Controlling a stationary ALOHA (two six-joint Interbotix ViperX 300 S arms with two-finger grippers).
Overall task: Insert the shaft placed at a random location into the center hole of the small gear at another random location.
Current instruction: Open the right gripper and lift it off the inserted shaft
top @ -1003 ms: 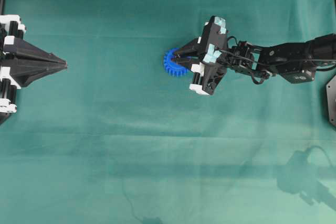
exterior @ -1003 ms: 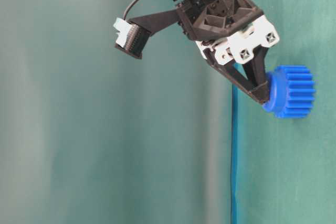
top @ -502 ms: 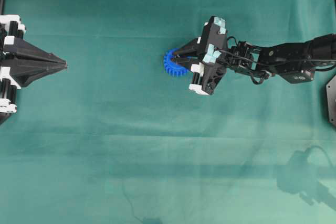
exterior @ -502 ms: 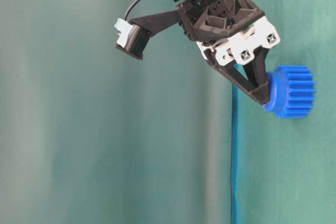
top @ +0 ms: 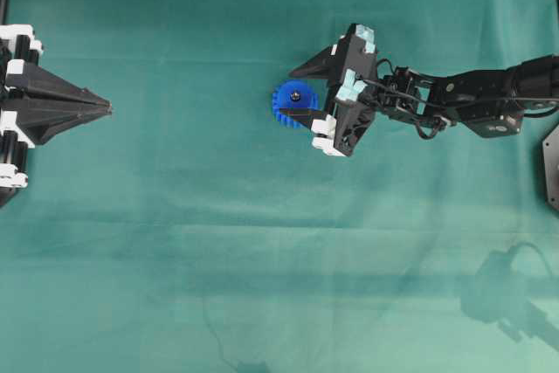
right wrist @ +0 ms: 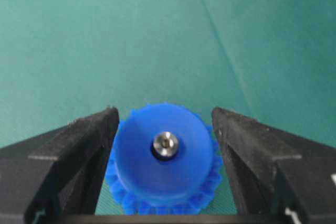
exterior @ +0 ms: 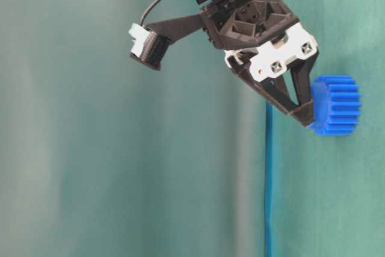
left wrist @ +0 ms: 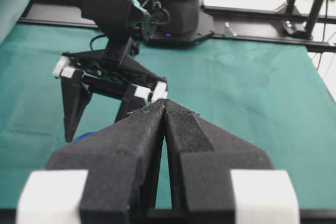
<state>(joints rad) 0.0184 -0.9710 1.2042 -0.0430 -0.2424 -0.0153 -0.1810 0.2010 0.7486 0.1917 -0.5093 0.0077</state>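
Observation:
The small gear (top: 301, 109) is bright blue and lies flat on the green cloth, also seen in the table-level view (exterior: 337, 105) and the right wrist view (right wrist: 139, 156). The silvery shaft (right wrist: 165, 144) stands in the center hole (right wrist: 156, 153) of its hub, showing from above as a small grey dot (top: 296, 95). My right gripper (top: 289, 93) is open, its black fingers (right wrist: 84, 145) on either side of the hub and apart from it; it also shows in the table-level view (exterior: 301, 115). My left gripper (top: 109, 108) rests shut at the far left, its fingertips (left wrist: 160, 109) pressed together and holding nothing.
Green cloth (top: 262, 242) covers the table. A black frame rail (left wrist: 247, 22) and an arm base (left wrist: 178, 9) stand beyond the right arm in the left wrist view. A black plate (top: 550, 168) sits at the right edge.
My right gripper has opened from shut over the gear's hub. The shaft it held now stands free in the hole. The left arm has not moved.

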